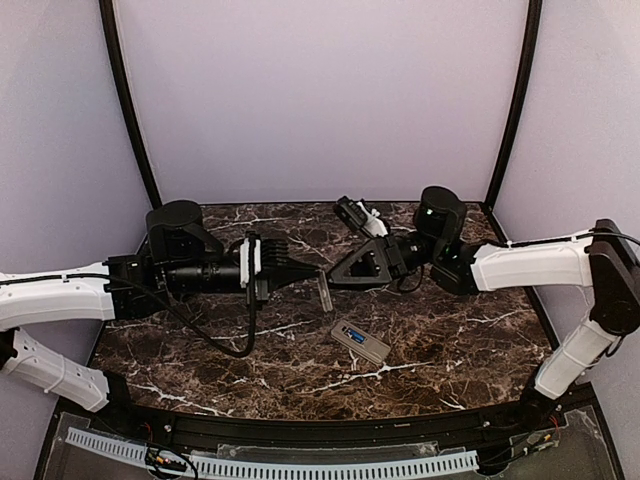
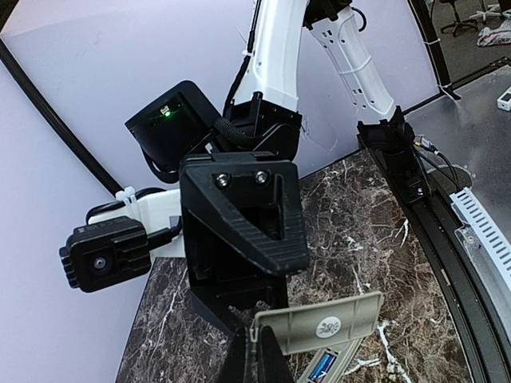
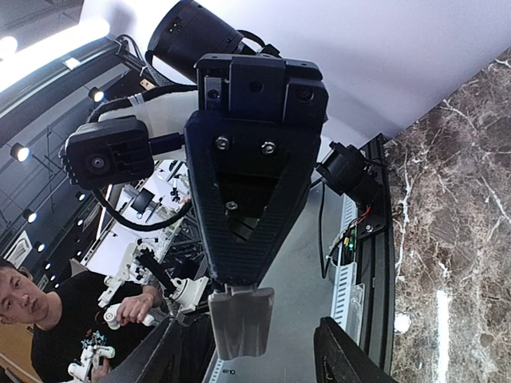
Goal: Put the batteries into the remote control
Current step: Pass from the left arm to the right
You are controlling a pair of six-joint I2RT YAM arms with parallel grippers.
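Observation:
The remote control (image 1: 360, 343) lies back-up on the marble table, compartment uncovered, with one blue battery (image 1: 352, 337) seated in it. The left wrist view shows that battery (image 2: 323, 367) just below a pale grey cover bar (image 2: 319, 323). My left gripper (image 2: 255, 359) is shut on that bar's end tab and holds it in the air above the table (image 1: 324, 292). My right gripper (image 1: 333, 277) faces it from the right. In the right wrist view its fingers (image 3: 180, 351) stand apart on either side of the bar (image 3: 239, 319), open and not touching it.
A black rail (image 1: 320, 430) and a white slotted cable duct (image 1: 300, 465) run along the near table edge. A loose black cable (image 1: 230, 340) hangs from the left arm over the table. A person (image 3: 24, 303) is beyond the table.

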